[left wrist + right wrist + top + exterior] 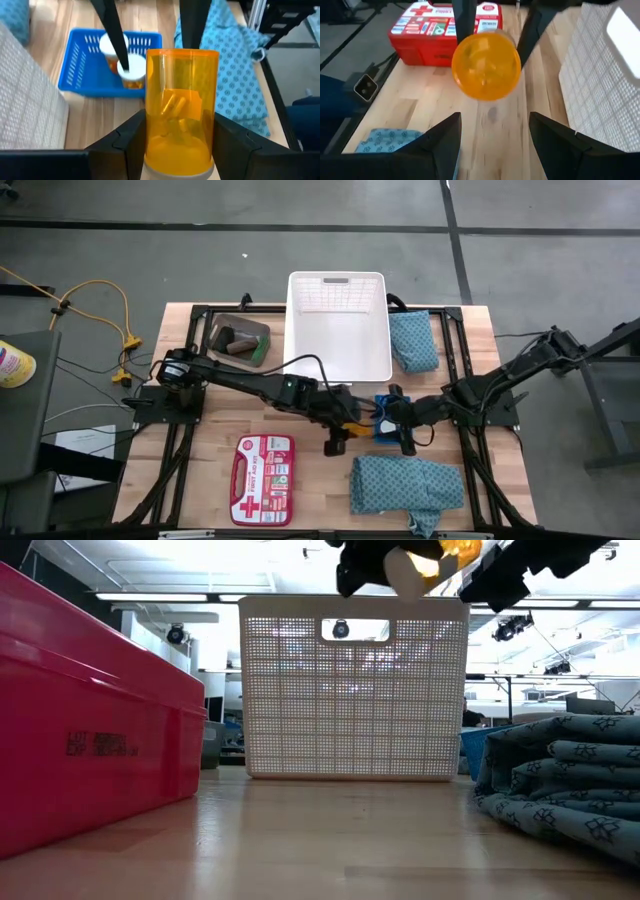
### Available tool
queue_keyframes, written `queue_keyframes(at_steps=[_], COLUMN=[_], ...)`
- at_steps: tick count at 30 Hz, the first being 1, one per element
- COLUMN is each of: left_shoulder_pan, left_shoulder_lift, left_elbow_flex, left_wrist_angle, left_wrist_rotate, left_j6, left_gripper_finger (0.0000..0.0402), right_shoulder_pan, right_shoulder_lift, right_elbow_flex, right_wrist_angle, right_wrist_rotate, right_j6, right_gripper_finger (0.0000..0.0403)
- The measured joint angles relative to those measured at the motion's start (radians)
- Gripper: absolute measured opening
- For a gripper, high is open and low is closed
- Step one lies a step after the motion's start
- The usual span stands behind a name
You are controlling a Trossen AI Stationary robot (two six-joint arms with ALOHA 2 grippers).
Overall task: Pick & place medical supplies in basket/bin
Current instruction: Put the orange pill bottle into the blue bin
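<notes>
Bottle (181, 107) first: you have one clear orange one, clamped between the left fingers (129, 140), held in the air above the worktop (310, 480) between the white basket (338, 325) and the first-aid box (262, 466); it has smooth see-through walls and a pale cap at the end nearest the left wrist; something small and orange lies inside it, though you cannot tell what.

Count the rest: two teal patterned cloths, one (412, 340) lying just beside the basket's right wall, the other (405, 485) folded at the front right of the worktop; one small dark bin (239, 340) to the left of the basket, with a dark roll and a green piece in it; one blue tray (82, 67) beside the bottle, holding at least one white cap (112, 45) and another small orange bottle (131, 75).

Your right fingers (550, 145) stand spread apart with nothing between them, facing the bottle's round end from close by, over the blue tray; that right arm is what crowds the left one here.

One red first-aid box sits at the front, left of the big cloth; the basket's inside looks bare.
</notes>
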Motion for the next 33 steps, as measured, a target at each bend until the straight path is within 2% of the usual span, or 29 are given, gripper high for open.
queue_keyframes(at_steps=[5,19,33], left_shoulder_pan=[0.0,-0.001,0.0], left_shoulder_lift=[0.0,0.0,0.0], left_elbow_flex=[0.0,0.0,0.0], left_wrist_angle=[0.041,0.049,0.049], left_wrist_rotate=[-0.002,-0.088,-0.089], left_j6=[0.004,0.014,0.013], left_gripper_finger=[0.0173,0.0173,0.0173], right_shoulder_pan=[-0.002,-0.002,-0.002], right_shoulder_lift=[0.0,0.0,0.0], right_elbow_flex=[0.0,0.0,0.0], right_wrist_angle=[0.046,0.174,0.188], right_wrist_rotate=[0.02,0.023,0.023], right_j6=[-0.009,-0.107,-0.104], right_gripper_finger=[0.0221,0.0221,0.0215])
